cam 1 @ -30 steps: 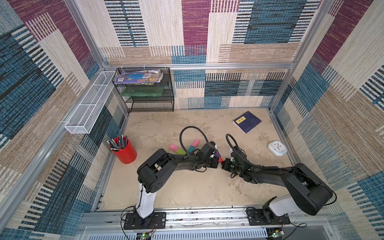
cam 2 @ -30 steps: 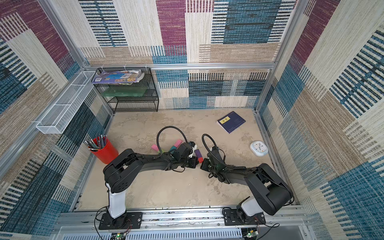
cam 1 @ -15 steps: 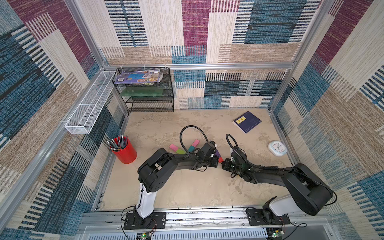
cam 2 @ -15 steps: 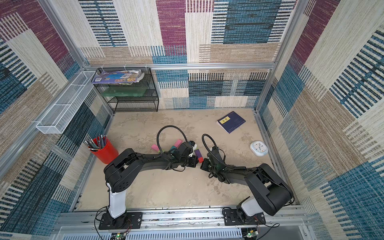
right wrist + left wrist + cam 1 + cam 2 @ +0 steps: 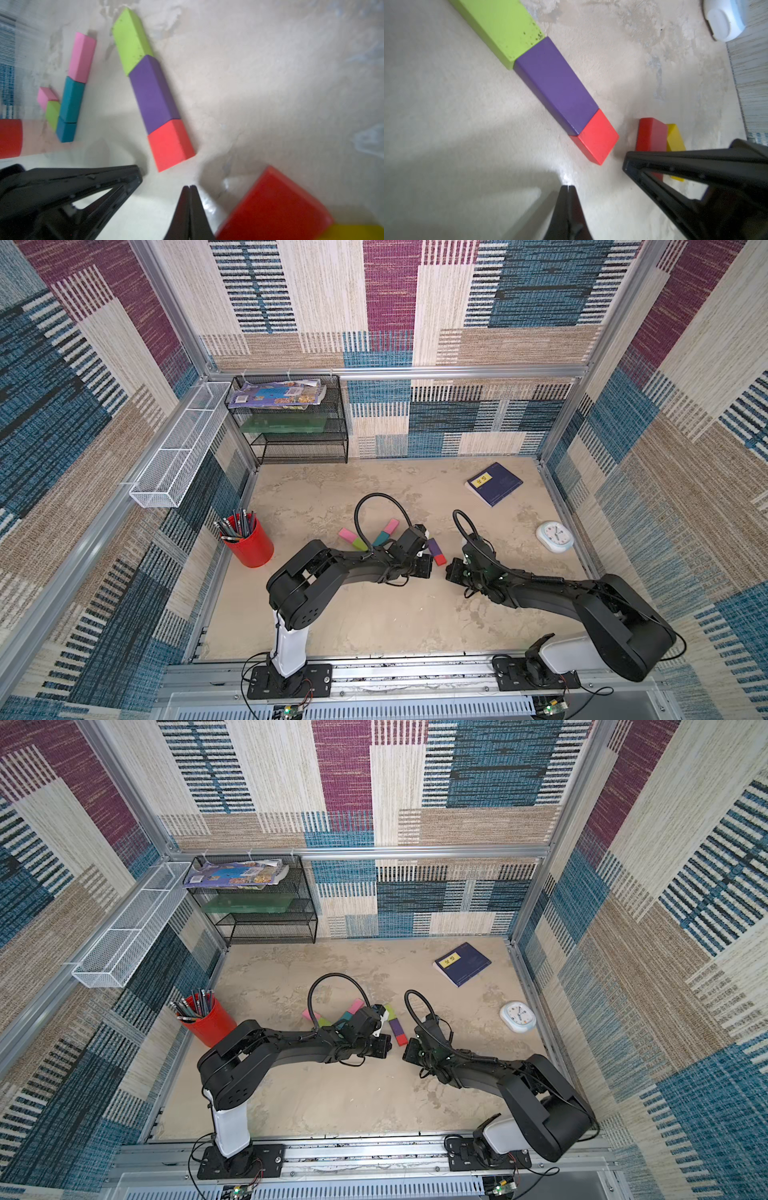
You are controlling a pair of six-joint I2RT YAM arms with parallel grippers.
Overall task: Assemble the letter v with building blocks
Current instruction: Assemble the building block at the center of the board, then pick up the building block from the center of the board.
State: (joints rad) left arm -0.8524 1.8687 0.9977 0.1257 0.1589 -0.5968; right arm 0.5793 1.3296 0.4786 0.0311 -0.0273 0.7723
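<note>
Pencil cup [image 5: 249, 545]: being stored far left, well clear of the work area.
Letter v [image 5: 66, 129]: being displayed left of centre. Five blocks: pink + lime arm, teal, teal + pink arm, touching at the point. Judged complete.
Spare row [image 5: 556, 83]: lime, purple and red being parked end to end, just right of the v. Prob. surplus, set aside so the letter reads clean.
Left gripper [image 5: 568, 188]: fingers being held together, nothing clamped. Low beside the row's red end, prob. for nudging.
Right gripper [image 5: 189, 187]: fingers being held together, nothing gripped. Facing the left gripper.
Dark red block [image 5: 650, 135], yellow block [image 5: 675, 137]: being parked touching, beside the right gripper. Unused.
Clock [image 5: 555, 536]: being stored far right.
</note>
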